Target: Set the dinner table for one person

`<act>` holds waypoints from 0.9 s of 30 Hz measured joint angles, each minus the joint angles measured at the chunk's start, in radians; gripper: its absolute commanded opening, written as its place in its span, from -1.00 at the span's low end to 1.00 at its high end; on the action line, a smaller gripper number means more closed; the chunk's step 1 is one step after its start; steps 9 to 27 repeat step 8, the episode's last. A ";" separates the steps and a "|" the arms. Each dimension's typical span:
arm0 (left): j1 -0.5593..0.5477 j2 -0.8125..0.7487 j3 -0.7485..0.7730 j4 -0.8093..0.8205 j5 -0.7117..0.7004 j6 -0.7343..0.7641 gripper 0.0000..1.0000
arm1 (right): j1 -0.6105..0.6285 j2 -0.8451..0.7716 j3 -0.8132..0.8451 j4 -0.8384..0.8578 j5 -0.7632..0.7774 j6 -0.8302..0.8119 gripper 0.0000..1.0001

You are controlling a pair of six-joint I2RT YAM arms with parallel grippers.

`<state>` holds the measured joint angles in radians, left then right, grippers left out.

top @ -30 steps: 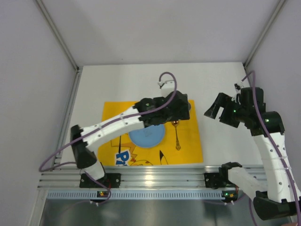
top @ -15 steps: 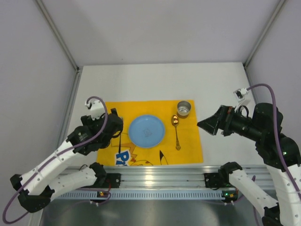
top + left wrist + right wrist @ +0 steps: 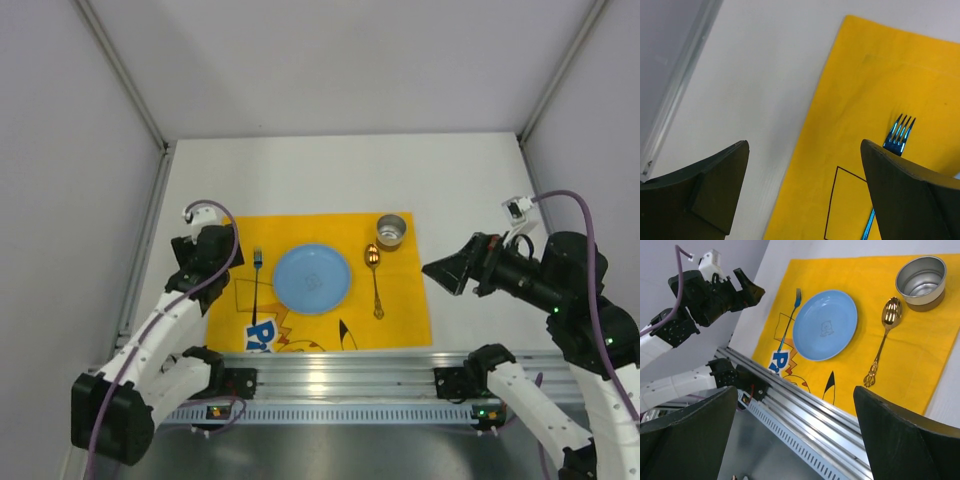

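The white dinner table (image 3: 300,170) carries a yellow cartoon mat (image 3: 410,300). On the mat lie a blue plate (image 3: 312,278) in the middle, a blue fork (image 3: 256,285) to its left, a gold spoon (image 3: 376,285) to its right and a metal cup (image 3: 391,231) at the far right corner. My left gripper (image 3: 212,268) is open and empty above the mat's left edge; its wrist view shows the fork's tines (image 3: 900,132) beside its right finger. My right gripper (image 3: 445,268) is open and empty, raised just right of the mat; its wrist view shows plate (image 3: 825,325), spoon (image 3: 885,335) and cup (image 3: 921,276).
An aluminium rail (image 3: 330,375) runs along the table's near edge. Grey enclosure walls close in the left, right and far sides, with a metal frame strip (image 3: 150,230) along the left edge. The left arm (image 3: 710,295) shows in the right wrist view.
My left arm drew back from over the plate and cup to the mat's left edge, uncovering the fork beside the plate. My right gripper turned and moved slightly higher.
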<state>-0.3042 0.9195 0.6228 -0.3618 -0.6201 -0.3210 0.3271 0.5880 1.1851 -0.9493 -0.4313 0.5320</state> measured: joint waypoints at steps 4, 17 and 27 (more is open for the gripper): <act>0.087 0.082 -0.077 0.156 0.101 0.037 0.96 | 0.000 0.043 0.000 0.007 0.017 -0.013 1.00; 0.153 0.141 -0.079 0.308 0.163 0.057 0.96 | 0.000 0.069 0.000 0.041 0.017 -0.039 0.99; 0.153 0.141 -0.079 0.308 0.163 0.057 0.96 | 0.000 0.069 0.000 0.041 0.017 -0.039 0.99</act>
